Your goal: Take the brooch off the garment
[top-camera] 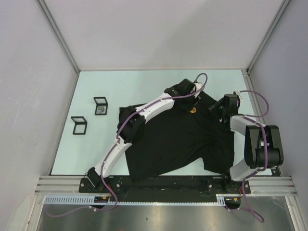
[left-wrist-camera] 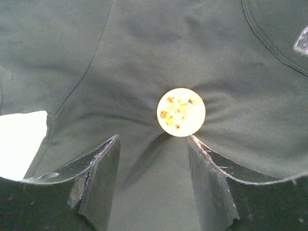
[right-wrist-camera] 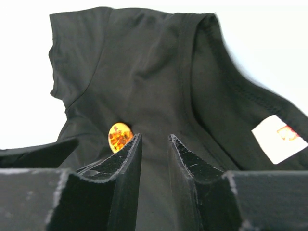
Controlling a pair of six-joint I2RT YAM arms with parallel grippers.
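The round amber brooch point(left-wrist-camera: 181, 112) with dark specks sits on the black garment point(top-camera: 178, 139) near the collar. It is just beyond my left gripper point(left-wrist-camera: 153, 139), whose jaws stand wide and hold nothing. My right gripper point(right-wrist-camera: 155, 136) keeps a narrow gap over bare cloth beside it. The soft, wrinkled shirt lies on a pale green table point(top-camera: 144, 86) between plain grey walls point(top-camera: 159, 33), with two small black frames point(top-camera: 100, 106) close together at the left.

A large black short-sleeved T-shirt of soft cloth point(top-camera: 178, 139) lies spread flat and askew on the right half of the pale surface point(top-camera: 144, 86), hem toward the left, collar toward the far right corner. A small round amber-yellow brooch with orange-brown specks point(top-camera: 193, 110) sits pinned just below the collar, cloth puckering around it. A white red-printed label point(right-wrist-camera: 279, 137) shows inside the collar.
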